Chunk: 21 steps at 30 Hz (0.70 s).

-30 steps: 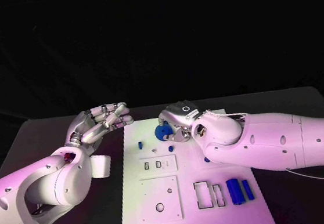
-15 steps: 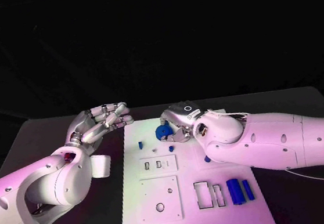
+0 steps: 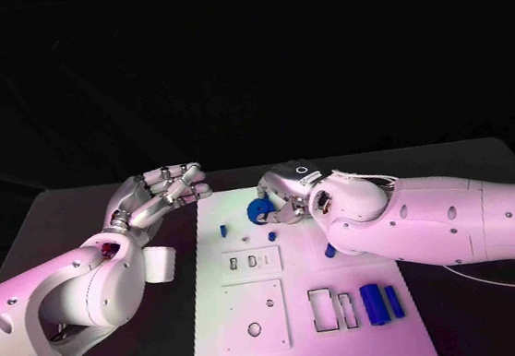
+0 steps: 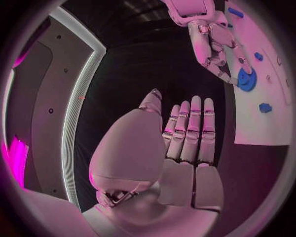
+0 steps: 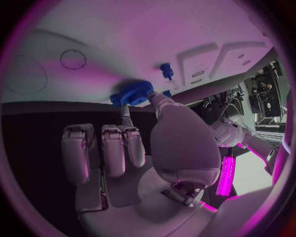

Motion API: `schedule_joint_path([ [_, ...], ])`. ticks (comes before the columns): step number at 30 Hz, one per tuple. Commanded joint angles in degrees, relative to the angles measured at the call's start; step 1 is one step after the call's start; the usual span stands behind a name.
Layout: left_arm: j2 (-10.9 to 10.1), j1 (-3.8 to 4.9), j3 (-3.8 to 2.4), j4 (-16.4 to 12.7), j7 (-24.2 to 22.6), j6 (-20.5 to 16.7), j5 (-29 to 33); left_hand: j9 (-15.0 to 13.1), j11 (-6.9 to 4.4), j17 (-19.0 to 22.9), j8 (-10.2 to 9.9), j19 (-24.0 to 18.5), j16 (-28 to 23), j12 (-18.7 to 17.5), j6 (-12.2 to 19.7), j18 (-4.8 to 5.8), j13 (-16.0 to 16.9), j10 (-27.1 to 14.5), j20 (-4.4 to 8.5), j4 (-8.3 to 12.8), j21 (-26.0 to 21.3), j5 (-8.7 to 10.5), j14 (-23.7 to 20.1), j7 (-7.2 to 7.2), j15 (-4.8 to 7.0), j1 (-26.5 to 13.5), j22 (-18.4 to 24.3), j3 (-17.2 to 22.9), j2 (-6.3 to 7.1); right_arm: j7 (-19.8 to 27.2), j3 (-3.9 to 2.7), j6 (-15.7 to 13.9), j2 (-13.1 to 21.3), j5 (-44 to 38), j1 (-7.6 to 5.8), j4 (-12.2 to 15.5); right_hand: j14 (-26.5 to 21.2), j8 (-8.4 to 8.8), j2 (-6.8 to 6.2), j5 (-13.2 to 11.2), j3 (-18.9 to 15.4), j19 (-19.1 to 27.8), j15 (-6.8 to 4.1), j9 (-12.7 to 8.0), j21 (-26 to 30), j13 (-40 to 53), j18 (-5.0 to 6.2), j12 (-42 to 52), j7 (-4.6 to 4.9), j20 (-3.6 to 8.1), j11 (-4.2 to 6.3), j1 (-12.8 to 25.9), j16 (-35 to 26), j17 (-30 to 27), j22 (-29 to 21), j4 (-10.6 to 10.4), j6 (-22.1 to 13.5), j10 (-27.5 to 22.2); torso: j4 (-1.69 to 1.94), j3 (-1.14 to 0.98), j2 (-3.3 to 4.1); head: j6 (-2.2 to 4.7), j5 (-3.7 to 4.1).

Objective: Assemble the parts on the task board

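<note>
right hand (image 3: 290,193) slightly rightward

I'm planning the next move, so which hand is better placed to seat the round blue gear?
Right. The right hand already pinches the round blue toothed gear over the white task board; the left hand sits off the board's edge.

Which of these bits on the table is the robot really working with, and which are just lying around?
In use:
- white task board
- blue gear, pinched by the right hand

Lying about for now:
- two blue cylinders on the board's near end
- small blue peg
- left hand, holding nothing beside the board
</note>
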<state>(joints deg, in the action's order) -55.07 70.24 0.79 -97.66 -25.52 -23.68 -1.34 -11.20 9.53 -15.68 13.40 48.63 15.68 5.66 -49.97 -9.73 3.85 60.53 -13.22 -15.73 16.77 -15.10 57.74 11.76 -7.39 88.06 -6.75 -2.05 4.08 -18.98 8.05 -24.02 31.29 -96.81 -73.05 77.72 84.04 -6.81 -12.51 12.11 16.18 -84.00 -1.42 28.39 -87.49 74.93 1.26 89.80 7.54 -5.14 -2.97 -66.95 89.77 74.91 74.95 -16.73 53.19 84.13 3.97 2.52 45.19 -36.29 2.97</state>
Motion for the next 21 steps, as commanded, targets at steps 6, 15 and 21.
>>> schedule_joint_path([
  [6,-0.1,0.06,-0.04,0.0,-0.3,0.8,0.1,-0.1,0.07,-0.1,-0.2,0.1,-0.2,-0.2,0.2,-0.65,0.1,-0.2,-0.37,0.0,-0.2,0.28,-0.3,0.02,0.1,-0.1,0.1,-0.2,-0.33,-0.4,0.3,2.6,2.0,1.2,0.35,1.8,6.0,-0.44,0.12,0.4,-0.2,-3.8,0.44,0.1,0.0,15.1,-0.33,0.2,0.04,-0.19,-0.19,0.5,0.2,15.1,12.5,0.1,0.7,5.9,0.0,-0.02,0.01,-0.09,0.01],
  [15,-0.3,0.06,-0.04,0.1,-0.4,0.8,0.1,-0.1,0.09,-0.1,-0.2,0.1,-0.2,-0.3,0.2,-0.65,0.1,-0.2,-0.38,0.0,-0.2,0.28,-0.3,0.04,0.09,-0.1,0.1,-0.3,-0.35,0.0,0.28,-2.7,4.9,0.4,0.35,4.7,6.0,-0.7,0.12,0.6,0.1,-4.0,0.29,0.2,-0.2,15.1,-0.43,0.2,-0.06,-0.09,-0.11,0.2,0.2,15.1,12.8,0.2,1.2,5.9,-0.08,-0.06,0.02,-0.05,0.01],
  [21,-0.3,0.06,-0.04,0.2,-0.4,0.8,0.1,-0.1,0.09,-0.1,-0.2,0.1,-0.2,-0.3,0.2,-0.65,0.1,-0.2,-0.38,0.0,-0.2,0.28,-0.3,0.04,0.09,-0.1,0.1,-0.3,-0.35,0.9,-0.04,-8.2,9.2,0.5,-0.16,8.1,6.0,-0.82,-0.18,0.8,0.7,-4.2,0.11,0.1,-0.5,15.1,-0.52,0.2,-0.15,0.09,-0.02,-0.9,0.2,15.1,13.1,0.4,1.4,5.9,-0.05,0.0,-0.11,-0.12,0.12],
])
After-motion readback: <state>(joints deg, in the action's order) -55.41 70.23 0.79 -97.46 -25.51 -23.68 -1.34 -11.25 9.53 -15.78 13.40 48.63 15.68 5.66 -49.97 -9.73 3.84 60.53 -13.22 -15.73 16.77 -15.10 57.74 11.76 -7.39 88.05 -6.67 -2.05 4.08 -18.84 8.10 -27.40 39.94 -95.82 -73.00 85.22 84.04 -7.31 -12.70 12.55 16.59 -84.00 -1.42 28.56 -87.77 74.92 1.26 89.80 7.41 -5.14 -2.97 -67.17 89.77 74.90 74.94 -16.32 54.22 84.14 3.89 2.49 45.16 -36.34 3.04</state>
